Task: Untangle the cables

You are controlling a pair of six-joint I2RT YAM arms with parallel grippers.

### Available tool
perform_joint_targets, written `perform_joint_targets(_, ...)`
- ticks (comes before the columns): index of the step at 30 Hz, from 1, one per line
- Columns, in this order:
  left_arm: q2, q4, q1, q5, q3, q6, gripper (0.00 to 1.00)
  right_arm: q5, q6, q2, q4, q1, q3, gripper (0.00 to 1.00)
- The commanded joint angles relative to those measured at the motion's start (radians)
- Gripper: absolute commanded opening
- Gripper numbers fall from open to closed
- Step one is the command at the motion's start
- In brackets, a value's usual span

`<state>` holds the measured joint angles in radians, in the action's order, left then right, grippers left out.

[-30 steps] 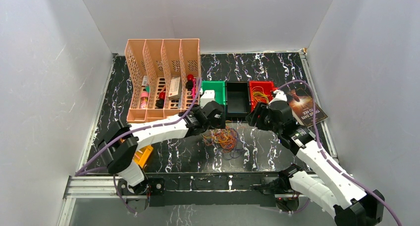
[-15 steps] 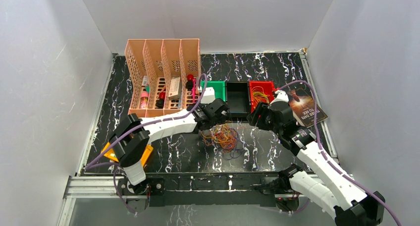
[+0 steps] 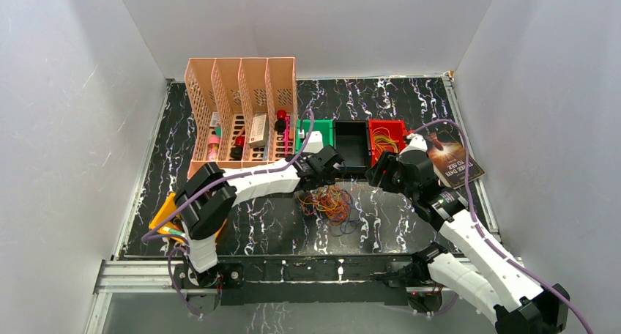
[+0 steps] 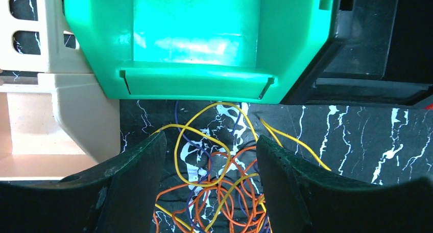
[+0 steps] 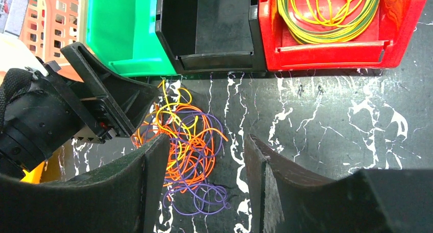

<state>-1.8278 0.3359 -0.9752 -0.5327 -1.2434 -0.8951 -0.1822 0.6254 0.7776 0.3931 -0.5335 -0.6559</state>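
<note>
I see the cables (image 3: 331, 202) in one messy pile on the black table (image 3: 410, 99) with white streaks. The pile is just in front of the green bin (image 3: 316, 129) and the black bin (image 3: 351, 147). It has orange, yellow and purple-blue loops, all mixed up together.

My left gripper (image 4: 210, 137) is low over the far side of the pile, close to the front lip of the green bin. Its two fingers are spread apart. In the left wrist view I can see yellow and orange loops in the gap between them. The fingers are not pinching any loop. I cannot tell if they touch a wire.

My right gripper (image 5: 207, 138) hangs to the right of the pile, in front of the black bin and the red bin (image 3: 399, 129). Its fingers are spread apart too, and they hold nothing. From its camera, most of the pile is by the left finger, and some loops show in the gap.

More yellow and green loops (image 5: 327, 13) sit in a neat ring inside the red bin. A book (image 3: 455, 158) lies flat to the right of that bin. A peach rack (image 3: 242, 92) with four slots stands to the left of the green bin.
</note>
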Motion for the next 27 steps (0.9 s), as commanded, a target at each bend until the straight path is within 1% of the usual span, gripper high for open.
perform_joint_targets(1,-0.018,-0.001,0.004,-0.002,-0.046,-0.004,0.62,-0.025,-0.013,-0.017,-0.027,-0.004,0.008,0.64)
perform_joint_targets(10,-0.028,-0.001,0.003,0.017,-0.042,-0.011,0.58,-0.026,-0.018,-0.016,-0.028,-0.005,0.009,0.64)
perform_joint_targets(16,-0.037,-0.003,0.004,0.005,-0.043,-0.016,0.51,-0.023,-0.022,-0.014,-0.029,-0.005,0.011,0.64)
perform_joint_targets(21,-0.057,-0.003,0.005,-0.01,-0.056,-0.003,0.49,-0.032,-0.027,-0.02,-0.02,-0.004,0.007,0.64)
perform_joint_targets(24,-0.06,0.0,0.007,-0.013,-0.052,0.002,0.44,-0.037,-0.026,-0.025,-0.016,-0.005,0.007,0.64)
perform_joint_targets(27,-0.057,-0.001,0.007,-0.017,-0.04,-0.001,0.36,-0.034,-0.023,-0.026,-0.019,-0.005,0.011,0.64)
